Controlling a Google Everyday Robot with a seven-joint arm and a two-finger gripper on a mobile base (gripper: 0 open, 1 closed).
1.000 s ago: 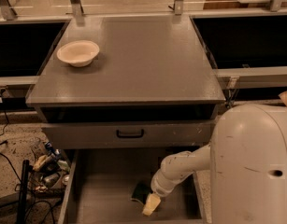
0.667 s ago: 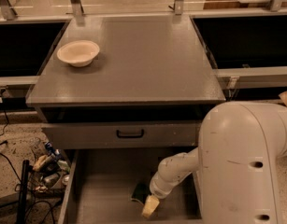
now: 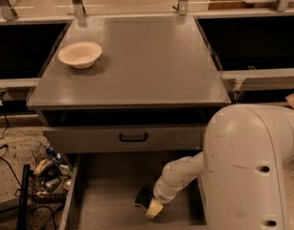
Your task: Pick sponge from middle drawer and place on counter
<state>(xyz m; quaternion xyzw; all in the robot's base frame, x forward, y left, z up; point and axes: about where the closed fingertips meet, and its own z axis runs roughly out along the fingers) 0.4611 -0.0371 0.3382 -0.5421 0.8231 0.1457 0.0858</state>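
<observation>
One step is in hand: the pick. The middle drawer point(image 3: 108, 195) is open at the near edge of the scene, below the closed drawer front with the black handle point(image 3: 133, 137). The gripper point(image 3: 153, 209) is down inside it, close to the drawer floor and right of centre. It sits at the end of the white arm point(image 3: 182, 174), which is reached in from the right. The sponge point(image 3: 142, 197) is seen as a dark patch on the drawer floor at the gripper's left side. Touching or just beside cannot be settled. Whether the gripper is spread or pinched on the sponge cannot be told from this view. No lift is evident, so the sponge is judged to be on the drawer floor, not yet raised.

Next move, as judged:
- The grasp is to be confirmed.
- A straight lift is needed, clear of the drawer walls and of the closed drawer front above.
- A carry up and toward the far side onto the counter point(image 3: 151, 66) is then called for.
- Bare surface is available at centre and right. The cream bowl point(image 3: 80, 54) at far left is to be avoided.
</observation>
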